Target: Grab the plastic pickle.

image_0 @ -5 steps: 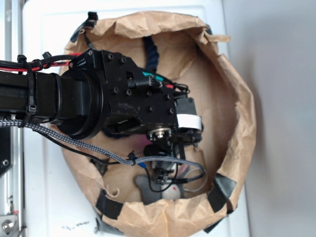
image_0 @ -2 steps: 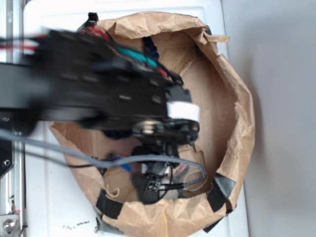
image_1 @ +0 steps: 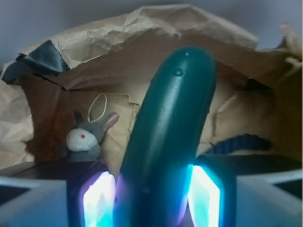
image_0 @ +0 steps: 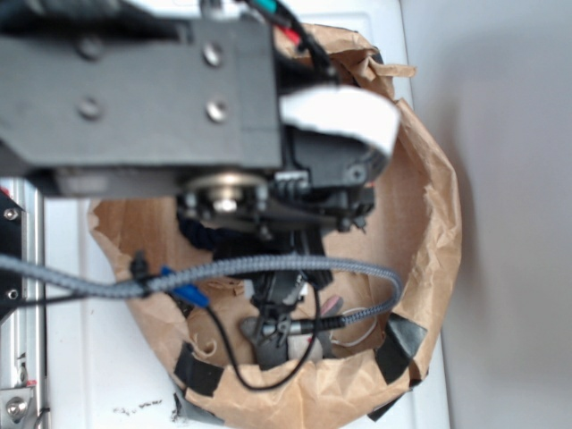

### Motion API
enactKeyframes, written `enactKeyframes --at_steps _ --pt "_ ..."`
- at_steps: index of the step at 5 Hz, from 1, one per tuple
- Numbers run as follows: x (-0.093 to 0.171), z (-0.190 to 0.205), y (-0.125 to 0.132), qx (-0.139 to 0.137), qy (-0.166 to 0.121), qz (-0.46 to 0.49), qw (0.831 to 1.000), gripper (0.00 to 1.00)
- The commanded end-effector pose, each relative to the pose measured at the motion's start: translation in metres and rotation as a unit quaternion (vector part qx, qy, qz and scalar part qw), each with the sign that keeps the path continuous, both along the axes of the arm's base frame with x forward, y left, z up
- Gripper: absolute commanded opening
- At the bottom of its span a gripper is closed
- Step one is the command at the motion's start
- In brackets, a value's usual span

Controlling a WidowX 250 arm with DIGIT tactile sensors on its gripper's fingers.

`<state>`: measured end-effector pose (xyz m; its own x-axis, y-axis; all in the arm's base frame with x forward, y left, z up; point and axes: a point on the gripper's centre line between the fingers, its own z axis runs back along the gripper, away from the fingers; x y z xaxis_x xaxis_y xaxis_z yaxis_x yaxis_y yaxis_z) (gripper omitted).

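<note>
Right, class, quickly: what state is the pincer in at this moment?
Pincer: closed on the plastic pickle, which stands up between its two lit fingers in the wrist view.

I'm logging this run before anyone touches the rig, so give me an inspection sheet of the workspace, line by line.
Surface: white tabletop carrying a crumpled brown paper bag taped down with black tape.
Job's things: green pickle stands up between the gripper fingers, lifted clear of the bag floor.
Clutter: grey toy rabbit and dark blue rope lie inside the bag.
Grippers: shut on the pickle, pads pressing both sides.
Cables: braided grey cable and thin black wire hang over the bag.
Surroundings: grey wall beside the table.
</note>
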<state>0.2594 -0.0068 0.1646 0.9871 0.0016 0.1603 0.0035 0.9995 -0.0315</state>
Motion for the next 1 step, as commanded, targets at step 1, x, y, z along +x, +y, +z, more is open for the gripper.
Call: enactKeyframes --at_steps 1 --pt "-0.0081 0.0364 0.0040 0.060 -0.053 0.019 0.997 0.00"
